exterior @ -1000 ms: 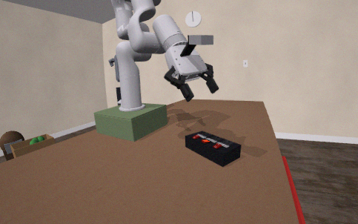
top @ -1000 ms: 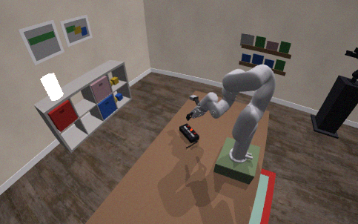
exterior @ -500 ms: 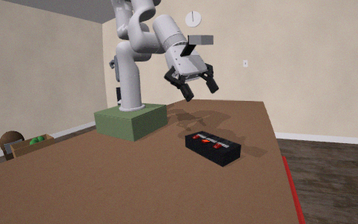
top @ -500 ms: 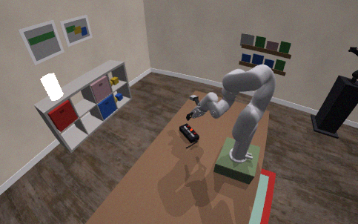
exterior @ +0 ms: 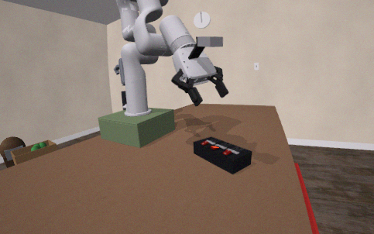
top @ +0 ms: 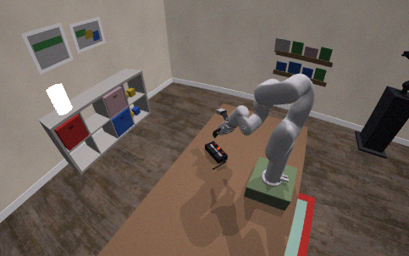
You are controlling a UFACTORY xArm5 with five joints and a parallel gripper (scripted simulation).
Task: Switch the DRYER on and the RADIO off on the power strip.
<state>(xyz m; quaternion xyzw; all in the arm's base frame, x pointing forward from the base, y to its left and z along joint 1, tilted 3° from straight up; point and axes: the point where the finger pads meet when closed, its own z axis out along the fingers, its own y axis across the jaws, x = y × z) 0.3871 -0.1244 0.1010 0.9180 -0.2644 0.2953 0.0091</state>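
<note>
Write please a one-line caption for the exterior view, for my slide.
White arm on a green base holds its open claw above the black power strip lying flat on the brown table.

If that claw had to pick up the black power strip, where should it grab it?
Probably across the narrow width, at the middle of the power strip, coming straight down from above. It lies flat on the table as a long low box, so its two long side walls give parallel faces. The open claw hangs above it, holding nothing.
</note>
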